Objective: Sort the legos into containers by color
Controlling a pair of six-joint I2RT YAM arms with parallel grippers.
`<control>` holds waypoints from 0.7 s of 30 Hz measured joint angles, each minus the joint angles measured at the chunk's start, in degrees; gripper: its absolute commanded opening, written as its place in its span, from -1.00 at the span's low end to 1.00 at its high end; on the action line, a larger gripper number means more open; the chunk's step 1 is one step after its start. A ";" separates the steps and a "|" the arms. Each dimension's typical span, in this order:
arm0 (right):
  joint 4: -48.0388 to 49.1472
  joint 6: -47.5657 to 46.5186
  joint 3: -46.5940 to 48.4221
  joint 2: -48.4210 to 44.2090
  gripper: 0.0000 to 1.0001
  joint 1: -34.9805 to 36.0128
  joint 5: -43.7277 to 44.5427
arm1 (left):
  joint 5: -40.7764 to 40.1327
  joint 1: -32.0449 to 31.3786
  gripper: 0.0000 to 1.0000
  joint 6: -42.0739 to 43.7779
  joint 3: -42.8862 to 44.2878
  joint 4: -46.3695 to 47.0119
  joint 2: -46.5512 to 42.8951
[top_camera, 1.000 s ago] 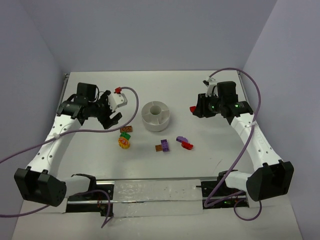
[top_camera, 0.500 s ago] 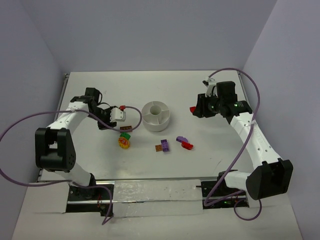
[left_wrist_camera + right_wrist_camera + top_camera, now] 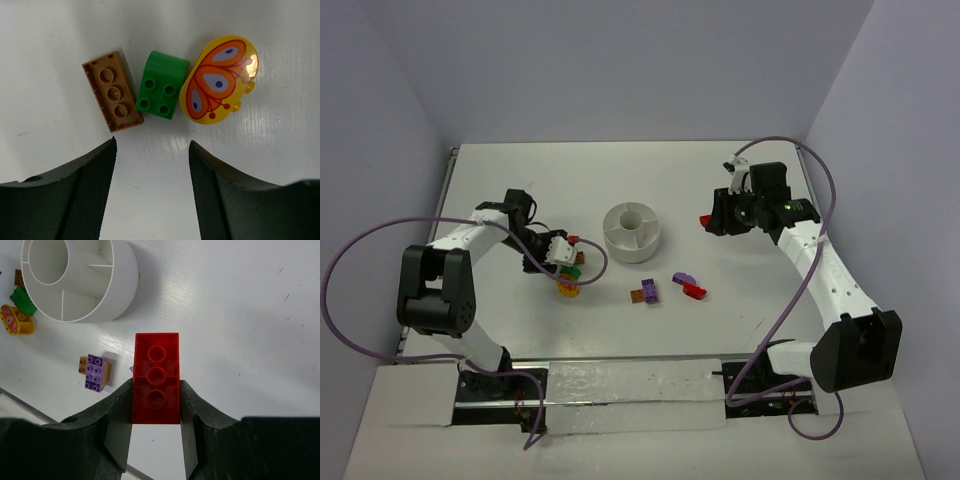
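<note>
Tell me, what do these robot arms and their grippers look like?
The left arm and right arm are slim white links with chunky black joints. A purple cable loops alongside each. The left gripper and right gripper each have two black fingers; the left's look mesh-textured. Small green lights glow near the right wrist.

no readable text, labels or numbers

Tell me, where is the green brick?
In the left wrist view, the green brick lies between the brown brick and the yellow butterfly piece, ahead of the open left claw.
</note>
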 measured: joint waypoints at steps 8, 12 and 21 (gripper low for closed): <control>0.00 0.02 0.00 0.50 -1.00 0.00 -0.02 | 0.40 -3.00 0.27 0.11 -1.16 0.77 0.00; 0.00 0.00 0.00 0.80 -1.00 0.00 -0.02 | 0.38 -4.62 0.23 0.38 -1.23 0.87 0.00; 0.00 0.00 0.00 1.09 -1.00 0.00 -0.04 | -0.14 -8.13 0.09 1.02 -1.31 1.04 0.22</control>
